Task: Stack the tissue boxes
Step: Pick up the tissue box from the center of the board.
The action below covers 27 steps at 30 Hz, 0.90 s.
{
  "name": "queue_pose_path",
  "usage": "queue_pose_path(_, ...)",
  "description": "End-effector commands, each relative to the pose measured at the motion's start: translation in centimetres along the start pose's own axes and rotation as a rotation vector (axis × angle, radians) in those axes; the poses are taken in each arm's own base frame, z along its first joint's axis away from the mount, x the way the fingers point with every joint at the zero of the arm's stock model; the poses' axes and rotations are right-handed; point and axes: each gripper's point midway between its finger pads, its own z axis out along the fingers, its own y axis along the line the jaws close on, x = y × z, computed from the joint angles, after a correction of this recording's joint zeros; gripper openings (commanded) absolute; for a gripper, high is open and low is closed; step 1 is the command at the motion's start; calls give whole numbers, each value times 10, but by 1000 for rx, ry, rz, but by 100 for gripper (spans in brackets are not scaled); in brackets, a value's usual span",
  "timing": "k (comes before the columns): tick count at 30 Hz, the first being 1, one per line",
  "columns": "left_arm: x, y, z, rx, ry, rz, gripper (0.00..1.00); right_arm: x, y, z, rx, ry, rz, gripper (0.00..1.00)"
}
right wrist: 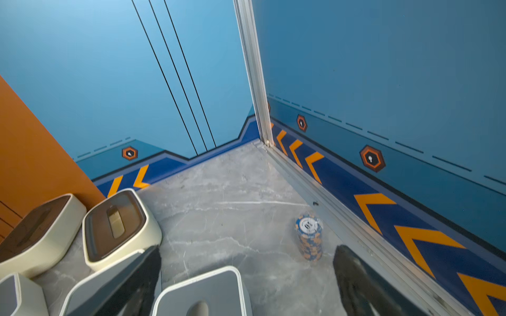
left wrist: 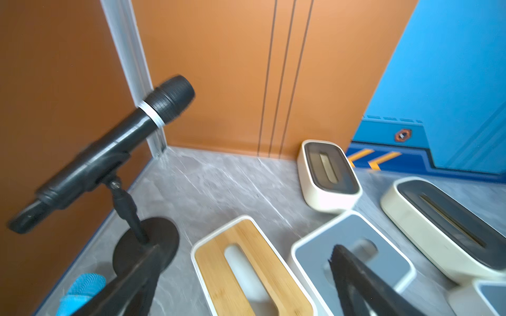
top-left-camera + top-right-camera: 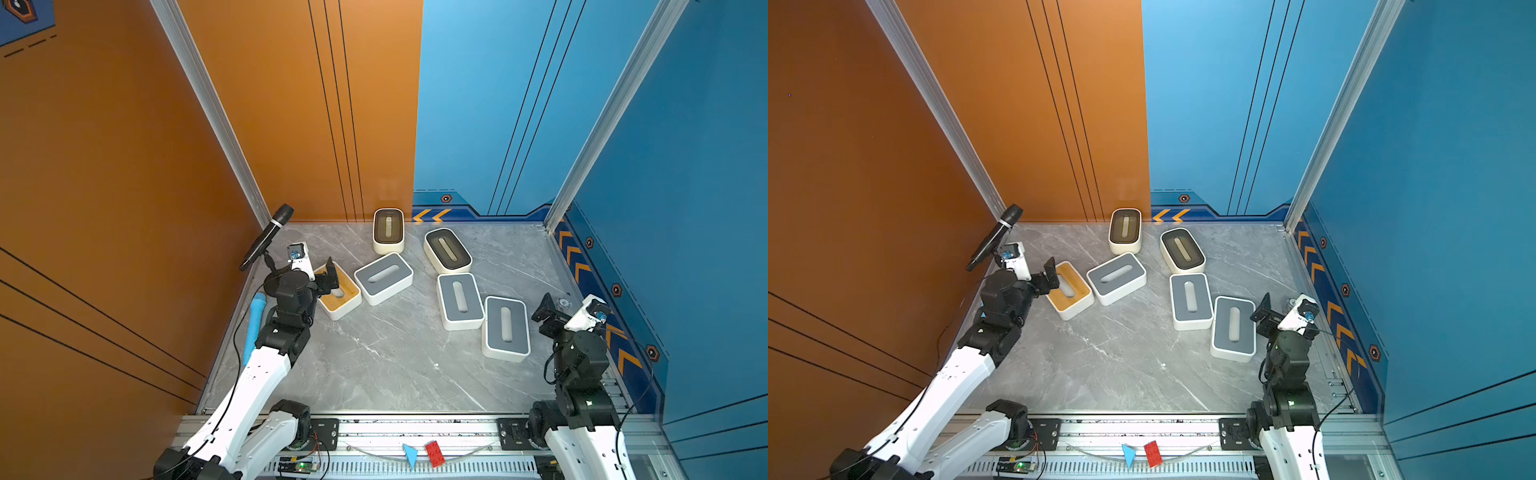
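No stack yet: six tissue boxes (image 3: 460,301) lie single across mid-frame. Left gripper (image 3: 328,279), jaws spread and empty, hovers over wood-lidded box (image 3: 345,300) centre-left; looks like first pick. Next: drop, straddle its width, clamp. Tight: black microphone (image 3: 268,237) left, grey-lidded box (image 3: 383,278) just right. Right gripper (image 3: 545,316) released, empty. Bare table (image 3: 395,374) lower centre.

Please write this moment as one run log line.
left gripper: open, over wood-lidded box | right gripper: open, empty | tissue boxes: none stacked
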Motion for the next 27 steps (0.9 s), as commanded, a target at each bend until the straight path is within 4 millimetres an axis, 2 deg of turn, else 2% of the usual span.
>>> queue_pose_path(1,46,-11,-16,61,279,10,98,27,9,2,-18,229,-28,100)
queue_pose_path(5,53,0,-24,-9,386,-8,98,26,44,7,-126,368,-61,100)
queue_pose_path(8,66,2,-25,-41,502,-27,98,19,85,3,-220,427,-129,100)
queue_pose_path(12,93,-2,-19,-46,640,-45,99,16,156,-16,-345,434,-281,100)
queue_pose_path(13,90,-4,-16,-48,655,-45,100,18,176,-22,-388,442,-308,100)
queue_pose_path(18,105,11,-4,-173,719,-59,98,48,256,-56,-621,536,-308,100)
queue_pose_path(23,117,17,12,-209,777,-115,92,57,304,-72,-845,560,-194,100)
queue_pose_path(27,127,17,25,-189,853,-210,88,60,331,-75,-977,556,-234,100)
